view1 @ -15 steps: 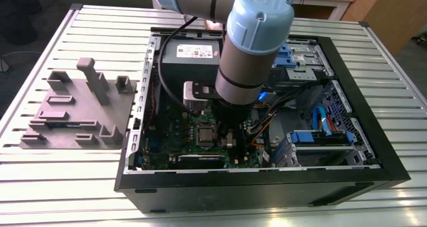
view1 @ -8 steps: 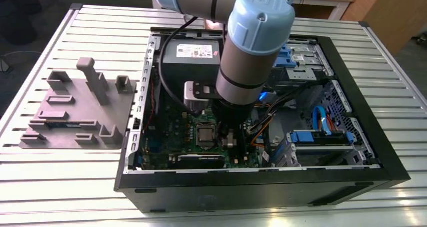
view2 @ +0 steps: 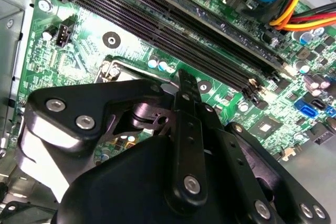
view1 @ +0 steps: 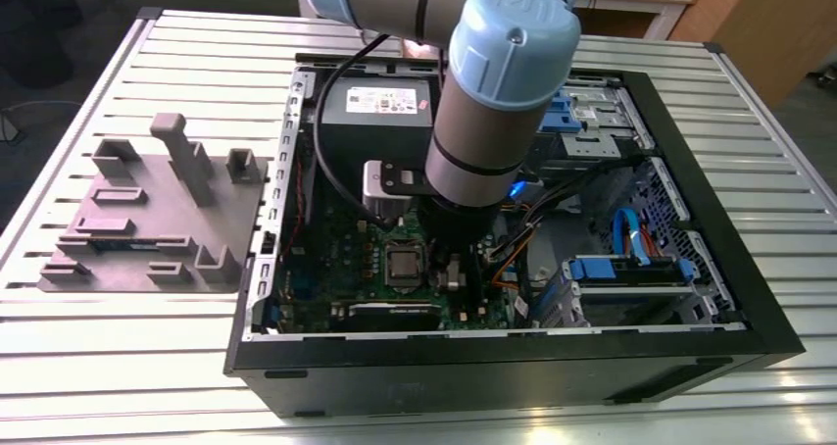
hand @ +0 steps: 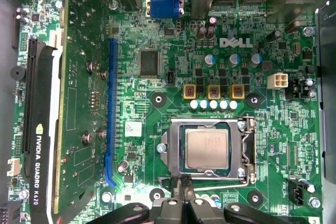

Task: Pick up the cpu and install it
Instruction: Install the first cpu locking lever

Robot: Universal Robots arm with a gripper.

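Observation:
The cpu (hand: 207, 149) is a flat square chip with a silvery top, lying flat in its socket on the green motherboard (hand: 157, 40), with the metal socket frame (hand: 176, 129) around it. In the exterior view the cpu (view1: 403, 262) shows inside the open computer case, just beside the arm's lower end. My gripper (hand: 181, 186) hovers at the socket's edge beside the thin socket lever (hand: 220, 185), its fingers drawn together with nothing visible between them. The second wrist view shows the gripper (view2: 184, 85) over a corner of the socket (view2: 113, 67).
A black graphics card (hand: 39, 145) stands along one side of the board, and memory slots (view2: 173, 19) run along another. Coloured cables (view2: 294, 3) and blue drive brackets (view1: 628, 269) crowd the case. A grey fixture plate (view1: 144, 220) lies on the slatted table.

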